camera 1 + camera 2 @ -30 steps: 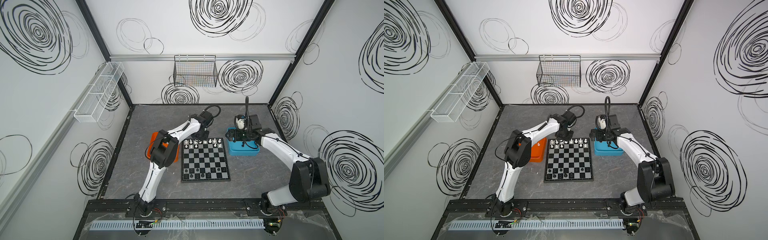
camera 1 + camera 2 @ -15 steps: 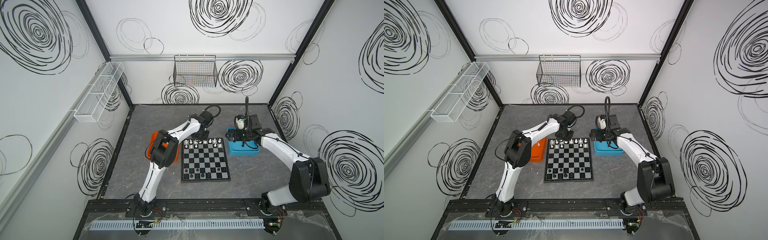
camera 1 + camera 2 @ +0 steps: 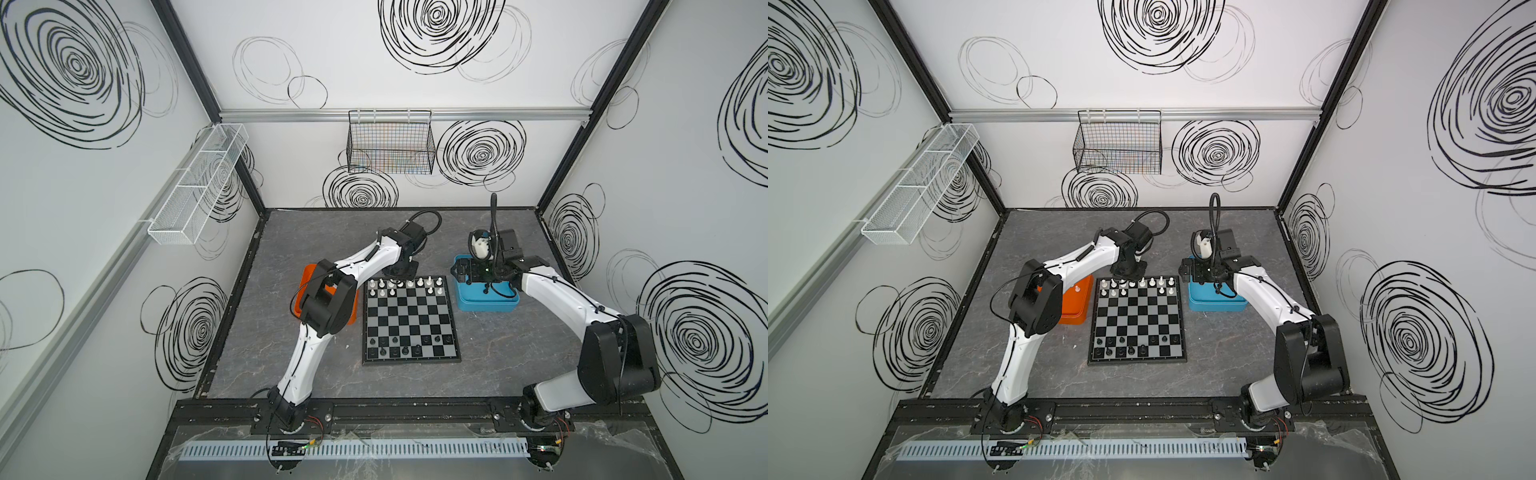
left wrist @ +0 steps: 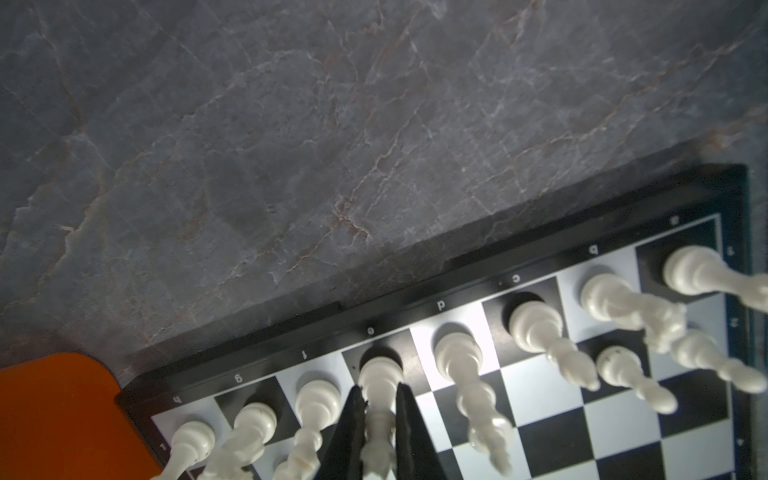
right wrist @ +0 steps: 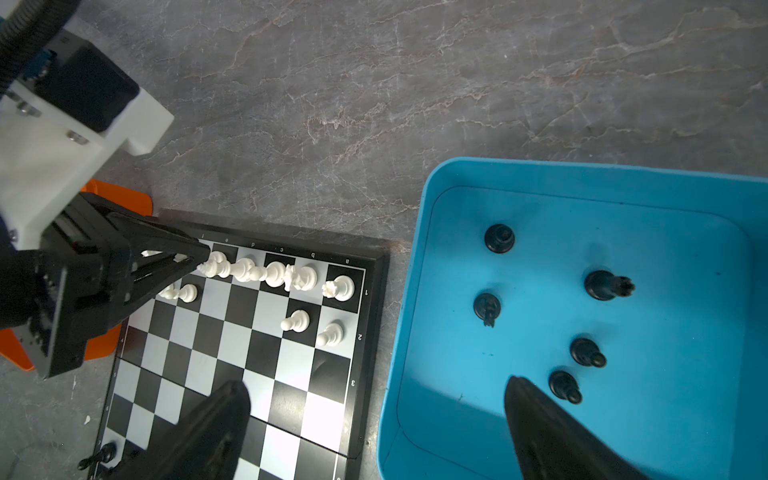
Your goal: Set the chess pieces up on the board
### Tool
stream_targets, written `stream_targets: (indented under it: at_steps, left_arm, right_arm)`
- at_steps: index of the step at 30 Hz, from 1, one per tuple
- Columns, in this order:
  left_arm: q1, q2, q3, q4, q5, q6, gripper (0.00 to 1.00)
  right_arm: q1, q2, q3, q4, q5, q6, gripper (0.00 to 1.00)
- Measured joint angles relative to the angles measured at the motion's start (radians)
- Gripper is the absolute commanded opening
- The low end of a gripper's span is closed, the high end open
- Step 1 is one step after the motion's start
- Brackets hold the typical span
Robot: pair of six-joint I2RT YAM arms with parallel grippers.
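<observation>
Left tool (image 4: 380,430): closed narrow on tall white plastic chessman (image 4: 379,380), base on back-row square e of black-and-silver checked board (image 4: 415,301). Right tool (image 5: 374,388): wide, empty, above rim of blue plastic tray (image 5: 582,170). Risk: neighbouring white chessmen (image 4: 457,359) stand close; a skewed withdrawal could topple them.

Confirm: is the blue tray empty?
Not empty: five black chess pieces show inside the blue tray; more may be hidden.

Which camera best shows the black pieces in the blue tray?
The right wrist view: it looks down into the blue tray and shows five black pieces apart on its floor. In both top views the right arm covers most of the tray's inside, so the pieces cannot be made out. The left wrist view misses the tray.
</observation>
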State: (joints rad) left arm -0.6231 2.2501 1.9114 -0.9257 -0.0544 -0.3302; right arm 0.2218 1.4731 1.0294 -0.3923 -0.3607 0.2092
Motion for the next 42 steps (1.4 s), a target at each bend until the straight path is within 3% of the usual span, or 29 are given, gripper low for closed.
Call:
stream_targets:
  at_steps: [42]
  left_arm:
    - [0.0, -0.032, -0.01, 0.01, -0.013, -0.023, 0.11]
  right_arm:
    - [0.0, 0.0, -0.008, 0.002, -0.007, 0.0, 1.0]
